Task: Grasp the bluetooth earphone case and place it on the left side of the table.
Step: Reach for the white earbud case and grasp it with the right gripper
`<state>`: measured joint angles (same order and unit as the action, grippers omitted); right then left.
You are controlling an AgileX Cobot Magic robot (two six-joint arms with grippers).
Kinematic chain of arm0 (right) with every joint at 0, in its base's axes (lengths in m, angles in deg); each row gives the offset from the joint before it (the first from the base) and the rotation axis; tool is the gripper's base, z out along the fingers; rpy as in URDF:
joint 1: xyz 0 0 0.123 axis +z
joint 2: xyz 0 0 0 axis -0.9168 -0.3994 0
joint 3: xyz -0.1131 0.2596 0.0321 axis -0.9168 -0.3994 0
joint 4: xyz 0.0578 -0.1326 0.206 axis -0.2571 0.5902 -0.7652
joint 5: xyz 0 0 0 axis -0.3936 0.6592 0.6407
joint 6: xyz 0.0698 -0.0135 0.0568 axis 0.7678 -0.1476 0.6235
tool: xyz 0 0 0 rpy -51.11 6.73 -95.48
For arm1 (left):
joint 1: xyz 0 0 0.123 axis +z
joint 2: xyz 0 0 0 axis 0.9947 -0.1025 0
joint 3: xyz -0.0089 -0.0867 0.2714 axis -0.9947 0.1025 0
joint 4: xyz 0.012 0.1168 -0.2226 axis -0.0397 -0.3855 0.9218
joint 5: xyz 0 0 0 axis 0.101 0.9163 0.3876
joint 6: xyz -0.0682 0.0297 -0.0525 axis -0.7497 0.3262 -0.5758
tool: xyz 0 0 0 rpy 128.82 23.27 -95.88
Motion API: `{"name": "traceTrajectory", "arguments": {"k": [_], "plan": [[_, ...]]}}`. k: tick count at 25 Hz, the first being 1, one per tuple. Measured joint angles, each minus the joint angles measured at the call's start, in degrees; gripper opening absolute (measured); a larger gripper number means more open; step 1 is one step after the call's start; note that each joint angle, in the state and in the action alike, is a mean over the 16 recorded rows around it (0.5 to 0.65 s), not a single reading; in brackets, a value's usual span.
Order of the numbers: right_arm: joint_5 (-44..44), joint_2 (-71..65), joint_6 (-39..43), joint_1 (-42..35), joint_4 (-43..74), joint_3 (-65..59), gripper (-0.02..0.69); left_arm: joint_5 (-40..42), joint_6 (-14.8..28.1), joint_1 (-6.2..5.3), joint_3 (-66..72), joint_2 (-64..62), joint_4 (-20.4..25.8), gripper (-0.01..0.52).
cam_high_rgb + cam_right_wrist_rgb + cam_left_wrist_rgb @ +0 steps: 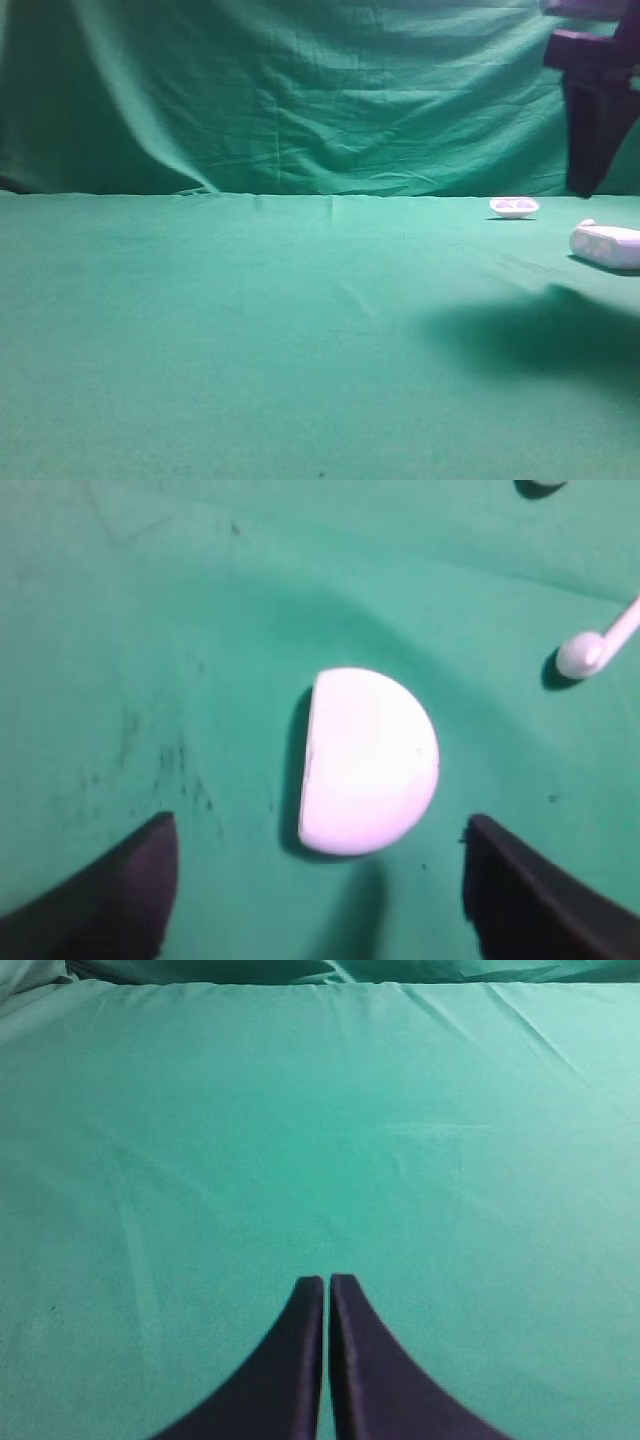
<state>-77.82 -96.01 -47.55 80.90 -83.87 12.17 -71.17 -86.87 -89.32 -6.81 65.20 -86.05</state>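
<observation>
Right now the bluetooth earphone case [368,762] lies flat on the green bench [250,330], a smooth white pebble with one straight edge, and every other thing can be placed from it. Directly above it hangs the right gripper [318,880], whose dark fingers [110,895] stand wide apart, one on either side of the case and clear of it, holding nothing. Up and to the right of the case in the right wrist view sits a small white earbud [592,648] with a thin stem, apart from the case, and a further white scrap at the top edge is too cut off to name. From the exterior high view the case [606,245] rests at the far right rim of the bench, with a shallow white tray [514,207] a little behind it and to its left, and the dark right arm [595,90] coming down above it; a tiny white lump seems to touch the case's top, though the blur makes that uncertain. Well away from the case, the left gripper [327,1282] hovers over bare cloth with its fingers [300,1360] pressed together on nothing
</observation>
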Motion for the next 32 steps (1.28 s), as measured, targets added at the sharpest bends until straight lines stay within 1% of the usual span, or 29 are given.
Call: {"name": "traceTrajectory", "arguments": {"k": [2, 4, 7, 10, 17, 24, 28, 32], "plan": [[0.35, -2.39, 0.48, 0.00, 0.53, 1.24, 0.508, 0.00, 0.00, 0.00, 0.00, 0.00, 0.00, 0.000], [0.70, -4.45, 1.01, 0.00, 1.04, 2.26, 0.544, 0.00, 0.00, 0.00, 0.00, 0.00, 0.00, 0.000], [1.17, -6.90, 1.84, 0.00, 1.66, 3.44, 0.564, 0.00, 0.00, 0.00, 0.00, 0.00, 0.00, 0.000], [1.55, -8.67, 2.50, 0.00, 2.00, 4.27, 0.539, 0.00, 0.00, 0.00, 0.00, 0.00, 0.00, 0.000], [1.64, -10.54, 3.41, 0.01, 2.47, 5.60, 0.430, 0.00, 0.00, 0.00, 0.00, 0.00, 0.00, 0.000], [-2.37, -11.02, 3.69, 1.53, 2.63, 11.85, 0.327, 0.00, 0.00, 0.00, 0.00, 0.00, 0.00, 0.000], [-5.29, -12.04, 3.67, 5.04, 2.22, 19.53, 0.316, 0.00, 0.00, 0.00, 0.00, 0.00, 0.00, 0.000], [-8.57, -15.03, 3.56, 10.86, 1.65, 30.18, 0.316, 0.00, 0.00, 0.00, 0.00, 0.00, 0.00, 0.000]]}}
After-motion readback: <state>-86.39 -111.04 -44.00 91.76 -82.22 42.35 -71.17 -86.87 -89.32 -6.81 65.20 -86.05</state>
